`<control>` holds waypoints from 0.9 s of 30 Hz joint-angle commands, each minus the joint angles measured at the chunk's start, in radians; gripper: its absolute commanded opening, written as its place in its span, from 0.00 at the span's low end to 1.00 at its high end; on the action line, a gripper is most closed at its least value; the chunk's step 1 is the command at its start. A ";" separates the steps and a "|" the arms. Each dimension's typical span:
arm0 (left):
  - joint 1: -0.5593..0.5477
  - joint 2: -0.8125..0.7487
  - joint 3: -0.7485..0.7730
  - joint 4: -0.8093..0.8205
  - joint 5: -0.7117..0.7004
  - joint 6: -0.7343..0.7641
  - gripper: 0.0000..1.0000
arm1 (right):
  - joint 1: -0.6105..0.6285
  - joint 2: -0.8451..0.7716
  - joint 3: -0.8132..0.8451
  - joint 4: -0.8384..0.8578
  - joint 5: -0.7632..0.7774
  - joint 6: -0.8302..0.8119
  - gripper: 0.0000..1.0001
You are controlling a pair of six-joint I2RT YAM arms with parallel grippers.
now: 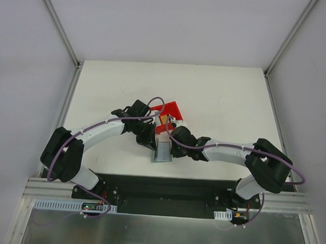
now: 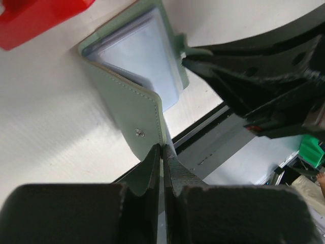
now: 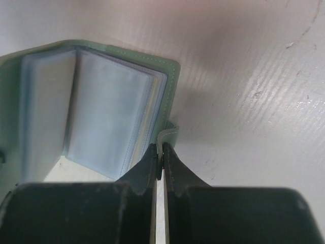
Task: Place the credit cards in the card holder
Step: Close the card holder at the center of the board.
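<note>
The card holder is spread open mid-bench, held between both arms. The left claw, at 10 o'clock from it, is pinched fully closed on the edge of the grey-green cover, just below the round snap. The right claw, at 2 o'clock, is clamped tight on the closing tab, beside the pale blue-grey sleeves. A red bin sits at 12 o'clock, with an orange-gold card showing at its near edge.
</note>
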State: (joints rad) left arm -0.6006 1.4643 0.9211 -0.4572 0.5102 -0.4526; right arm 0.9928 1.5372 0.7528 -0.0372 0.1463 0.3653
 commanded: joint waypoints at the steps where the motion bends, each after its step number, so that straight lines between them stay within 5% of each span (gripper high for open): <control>1: -0.034 0.066 0.082 -0.026 -0.048 -0.050 0.00 | 0.020 -0.046 -0.030 0.058 -0.040 0.035 0.00; 5: -0.045 0.119 0.125 -0.014 -0.064 -0.073 0.00 | 0.018 -0.075 -0.059 0.068 -0.016 0.052 0.01; 18: -0.106 0.255 0.170 0.092 0.041 -0.098 0.25 | 0.006 -0.123 -0.147 0.135 0.047 0.116 0.02; 22: -0.122 0.183 0.119 0.095 0.025 -0.051 0.37 | 0.000 -0.161 -0.170 0.157 0.055 0.130 0.19; 27: -0.120 0.085 0.045 0.092 -0.059 -0.032 0.40 | -0.003 -0.236 -0.194 0.166 0.061 0.124 0.30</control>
State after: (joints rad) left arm -0.7151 1.6588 1.0168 -0.3557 0.5106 -0.5251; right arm 0.9932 1.3830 0.5701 0.0856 0.1795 0.4828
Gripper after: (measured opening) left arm 0.397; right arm 0.264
